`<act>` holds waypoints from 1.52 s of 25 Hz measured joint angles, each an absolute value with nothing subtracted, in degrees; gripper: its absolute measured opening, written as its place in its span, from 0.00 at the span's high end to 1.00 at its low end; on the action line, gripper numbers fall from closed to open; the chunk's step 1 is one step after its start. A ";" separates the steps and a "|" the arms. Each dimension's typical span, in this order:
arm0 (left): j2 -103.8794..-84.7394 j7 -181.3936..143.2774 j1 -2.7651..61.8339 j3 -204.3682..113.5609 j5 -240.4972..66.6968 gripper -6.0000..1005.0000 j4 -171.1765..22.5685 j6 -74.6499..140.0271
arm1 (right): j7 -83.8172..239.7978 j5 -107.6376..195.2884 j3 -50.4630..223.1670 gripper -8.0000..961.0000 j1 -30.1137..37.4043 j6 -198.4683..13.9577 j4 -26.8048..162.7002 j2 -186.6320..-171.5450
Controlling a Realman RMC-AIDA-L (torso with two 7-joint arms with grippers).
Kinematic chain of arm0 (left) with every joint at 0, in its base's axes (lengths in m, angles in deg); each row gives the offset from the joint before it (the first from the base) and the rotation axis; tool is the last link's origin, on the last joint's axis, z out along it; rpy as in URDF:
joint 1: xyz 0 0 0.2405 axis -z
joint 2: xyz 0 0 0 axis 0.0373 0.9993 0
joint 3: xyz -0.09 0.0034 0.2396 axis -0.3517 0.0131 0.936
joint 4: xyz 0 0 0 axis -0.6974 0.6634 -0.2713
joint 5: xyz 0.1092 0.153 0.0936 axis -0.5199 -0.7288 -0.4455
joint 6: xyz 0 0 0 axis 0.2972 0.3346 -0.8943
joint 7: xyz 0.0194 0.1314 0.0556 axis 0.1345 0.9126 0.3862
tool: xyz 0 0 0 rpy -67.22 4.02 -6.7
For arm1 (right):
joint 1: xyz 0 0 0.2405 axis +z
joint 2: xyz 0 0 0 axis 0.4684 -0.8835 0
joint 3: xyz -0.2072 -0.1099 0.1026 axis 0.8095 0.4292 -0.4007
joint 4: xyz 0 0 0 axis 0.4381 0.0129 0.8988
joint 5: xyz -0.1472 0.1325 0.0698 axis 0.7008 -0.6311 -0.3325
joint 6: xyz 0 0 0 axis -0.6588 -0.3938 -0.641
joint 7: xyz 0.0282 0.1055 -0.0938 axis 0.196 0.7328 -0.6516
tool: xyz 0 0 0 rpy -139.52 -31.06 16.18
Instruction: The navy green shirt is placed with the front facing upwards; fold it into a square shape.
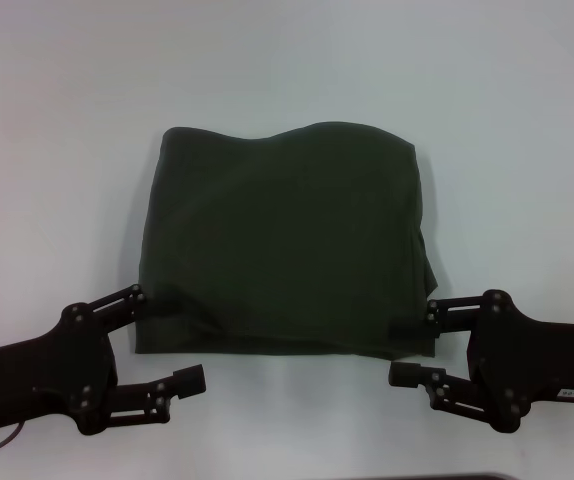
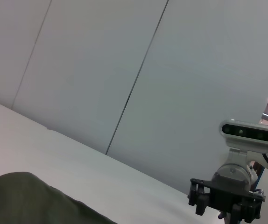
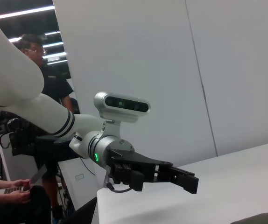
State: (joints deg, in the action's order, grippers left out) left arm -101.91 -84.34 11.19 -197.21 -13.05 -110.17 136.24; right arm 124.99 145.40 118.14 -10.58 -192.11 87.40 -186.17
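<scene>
Two open grippers, left, right, at soft squarish navy green shirt

Black linkage claws, white arms, silver wrist cameras

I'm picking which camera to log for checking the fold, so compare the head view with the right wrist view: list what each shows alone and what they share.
Head view only: the whole navy green shirt folded into a rough square, with the open right pincer at its near right corner.

Right wrist view only: a wall, and people behind the robot.

Both: the white table, the open left pincer, which in the head view is at the shirt's near left corner, and the shirt, just a sliver at the wrist frame's edge.
</scene>
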 joint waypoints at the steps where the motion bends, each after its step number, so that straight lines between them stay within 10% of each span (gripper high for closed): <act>1: -101.91 -84.34 11.18 -197.21 -13.04 0.09 -110.17 136.24 | 125.03 145.40 118.18 0.56 -10.58 -192.11 87.40 -186.17; 38: -101.80 -82.80 10.61 -197.03 -13.13 0.09 -109.72 136.25 | 125.54 145.66 118.73 0.56 -10.61 -191.77 86.78 -186.17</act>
State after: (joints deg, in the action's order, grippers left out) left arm -101.80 -82.80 10.61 -197.03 -13.13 -109.72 136.25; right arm 125.54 145.66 118.73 -10.61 -191.77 86.78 -186.17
